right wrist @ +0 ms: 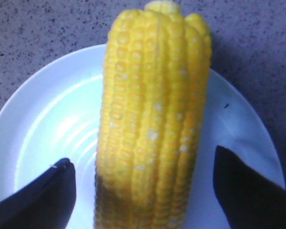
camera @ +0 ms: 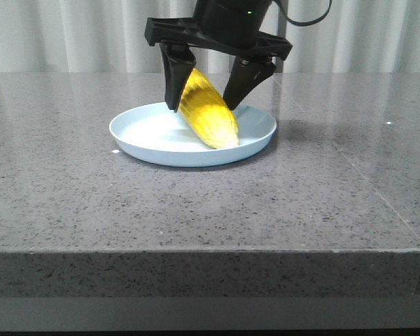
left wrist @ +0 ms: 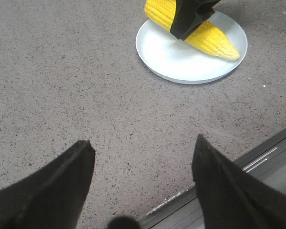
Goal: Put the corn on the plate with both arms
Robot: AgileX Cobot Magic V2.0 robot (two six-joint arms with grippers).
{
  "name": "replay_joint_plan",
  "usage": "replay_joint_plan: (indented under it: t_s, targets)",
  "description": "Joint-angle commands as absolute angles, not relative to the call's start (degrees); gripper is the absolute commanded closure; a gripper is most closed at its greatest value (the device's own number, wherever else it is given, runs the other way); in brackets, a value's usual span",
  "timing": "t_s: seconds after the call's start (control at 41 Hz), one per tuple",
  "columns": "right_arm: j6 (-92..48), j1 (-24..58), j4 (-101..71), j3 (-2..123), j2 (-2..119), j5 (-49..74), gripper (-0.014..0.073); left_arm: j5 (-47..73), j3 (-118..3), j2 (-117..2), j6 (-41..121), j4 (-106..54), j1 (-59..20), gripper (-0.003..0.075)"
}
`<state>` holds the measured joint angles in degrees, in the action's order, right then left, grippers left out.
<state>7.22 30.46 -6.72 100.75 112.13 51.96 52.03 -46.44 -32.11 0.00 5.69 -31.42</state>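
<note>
The yellow corn (camera: 210, 119) is on the pale-blue plate (camera: 147, 136), its paler tip down near the front rim and its thick end raised between my right gripper's fingers. My right gripper (camera: 201, 107) is open over the plate. In the right wrist view the corn (right wrist: 152, 95) lies between the fingers of the gripper (right wrist: 141, 156) with a gap on each side, over the plate (right wrist: 52, 114). My left gripper (left wrist: 144, 140) is open and empty above bare table, well away from the plate (left wrist: 181, 62) and corn (left wrist: 212, 40). The left gripper does not show in the front view.
The plate stands mid-table on a grey speckled stone top (camera: 91, 210). The table's edge (left wrist: 257, 152) runs close under the left gripper. White curtains (camera: 70, 35) hang behind the table.
</note>
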Motion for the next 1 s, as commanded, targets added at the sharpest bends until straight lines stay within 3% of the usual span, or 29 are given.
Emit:
replay_joint_plan:
  t_s: [0.0, 0.317, 0.977]
  targets:
    - [5.8, 30.3, -5.3, 102.8, 105.9, 50.3, -0.0022, 48.4, -47.8, -32.3, -0.8, 5.6, -31.6, 0.0279]
    - [-2.2, 30.3, -5.1, 98.6, 92.9, 51.2, -0.0022, 48.4, -47.8, -32.3, -0.8, 5.6, -31.6, 0.0279]
    - [-6.8, 30.3, -4.5, 68.7, 61.6, 47.0, -0.0022, 48.4, -47.8, -32.3, -0.8, 5.6, -31.6, 0.0279]
